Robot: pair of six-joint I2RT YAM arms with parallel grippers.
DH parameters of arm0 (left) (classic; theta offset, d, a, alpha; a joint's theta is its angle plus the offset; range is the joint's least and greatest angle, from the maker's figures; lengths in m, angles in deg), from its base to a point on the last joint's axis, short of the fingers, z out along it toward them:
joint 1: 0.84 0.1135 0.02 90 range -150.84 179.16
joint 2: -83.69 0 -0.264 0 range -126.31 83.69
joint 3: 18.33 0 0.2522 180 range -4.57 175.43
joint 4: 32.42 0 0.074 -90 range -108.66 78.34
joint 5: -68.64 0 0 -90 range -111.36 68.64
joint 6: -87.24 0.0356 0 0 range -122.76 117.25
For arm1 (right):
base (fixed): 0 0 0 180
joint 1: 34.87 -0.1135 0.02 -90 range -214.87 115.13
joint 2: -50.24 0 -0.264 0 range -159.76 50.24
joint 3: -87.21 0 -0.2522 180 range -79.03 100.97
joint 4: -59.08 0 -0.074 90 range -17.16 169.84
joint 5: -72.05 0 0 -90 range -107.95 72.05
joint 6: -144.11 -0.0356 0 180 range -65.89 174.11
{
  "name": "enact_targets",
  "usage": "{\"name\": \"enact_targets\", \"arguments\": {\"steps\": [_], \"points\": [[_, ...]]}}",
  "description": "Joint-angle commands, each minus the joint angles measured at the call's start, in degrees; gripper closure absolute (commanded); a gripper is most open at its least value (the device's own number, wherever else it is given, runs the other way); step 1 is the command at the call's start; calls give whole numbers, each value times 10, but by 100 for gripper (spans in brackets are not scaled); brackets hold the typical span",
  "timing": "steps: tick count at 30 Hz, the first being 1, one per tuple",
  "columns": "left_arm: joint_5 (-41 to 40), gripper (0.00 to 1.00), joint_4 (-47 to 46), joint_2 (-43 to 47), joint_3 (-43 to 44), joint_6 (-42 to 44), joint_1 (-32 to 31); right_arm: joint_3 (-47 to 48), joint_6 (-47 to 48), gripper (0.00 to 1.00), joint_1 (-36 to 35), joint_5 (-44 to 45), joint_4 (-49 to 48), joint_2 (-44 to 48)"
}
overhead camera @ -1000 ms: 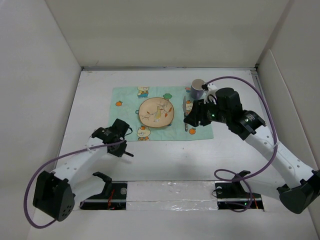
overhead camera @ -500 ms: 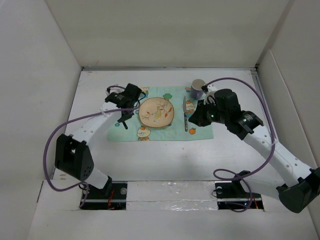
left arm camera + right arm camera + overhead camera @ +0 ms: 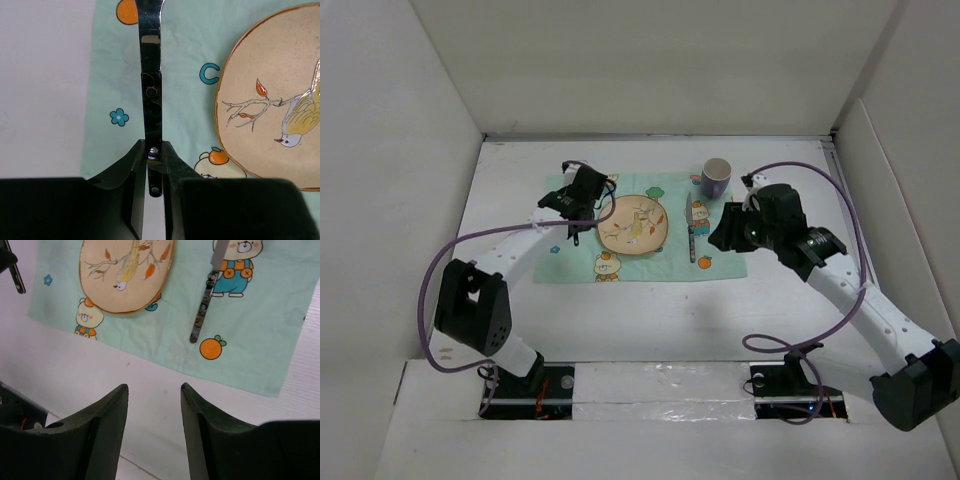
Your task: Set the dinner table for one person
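The left gripper clamps a metal utensil between narrow fingers, over the green placemat just left of the plate. The right gripper hangs with fingers wide and empty above the white dinner table, which lies under the placemat. A knife lies on the placemat right of the plate.

I count one placemat, one plate, one cup, one knife and one other metal utensil.
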Motion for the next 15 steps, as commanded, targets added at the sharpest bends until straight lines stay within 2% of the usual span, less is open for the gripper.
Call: {"name": "enact_targets", "arguments": {"steps": [1,6,8,15], "points": [[13,100,-64,-7,-32,42,-1,-14,-13,48,11,20,-35,15],[56,100,-102,-15,-50,54,29,-6,-23,48,24,13,-46,-3],[70,100,-123,-24,-53,70,29,17,-20,48,24,22,-20,-32],[78,100,-141,-63,-61,83,29,22,-20,48,29,37,-20,-44]]}}
